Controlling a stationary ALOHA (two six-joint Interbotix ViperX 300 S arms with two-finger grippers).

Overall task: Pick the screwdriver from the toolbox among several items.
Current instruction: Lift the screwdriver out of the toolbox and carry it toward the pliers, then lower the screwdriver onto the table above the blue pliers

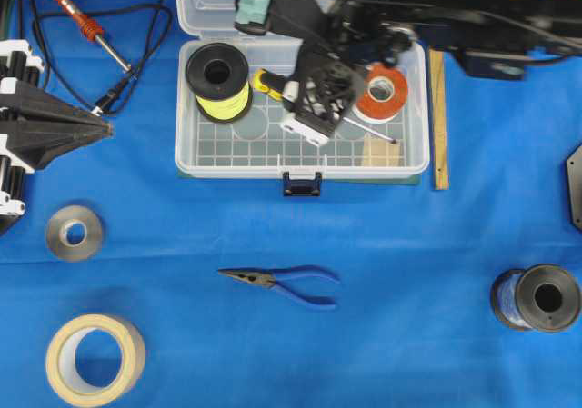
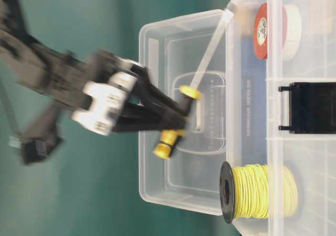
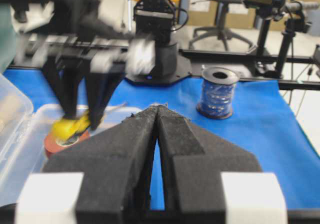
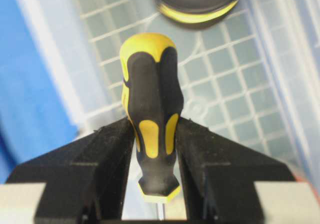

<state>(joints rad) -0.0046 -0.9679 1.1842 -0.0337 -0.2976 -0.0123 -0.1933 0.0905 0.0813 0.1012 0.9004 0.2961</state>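
My right hand is pinching the screwdriver — one black finger presses on each side of its fat yellow and black handle. From the side view, the screwdriver is lifted up over the box, and its thin silver stick slants down toward the box. From above, the tip of the stick is near the small wooden block in the front corner of the box.

Under my hand is the clear box with squares on its floor. Its lid is open and its dark blue clip is at the front. Inside, the yellow wire spool sits at one end and the orange and white tape roll sits at the other end.

My left hand is off to the side, well apart from the box — its fingers are pressed together with nothing in them.

Around the box, on the blue tabletop, there are more things. The tool with the orange handle and black cord lies near my left hand. A wooden ruler lies just beside the box. The blue pliers lie in front of the box. A gray tape roll, a tan tape roll and a blue wire spool sit near the front too.
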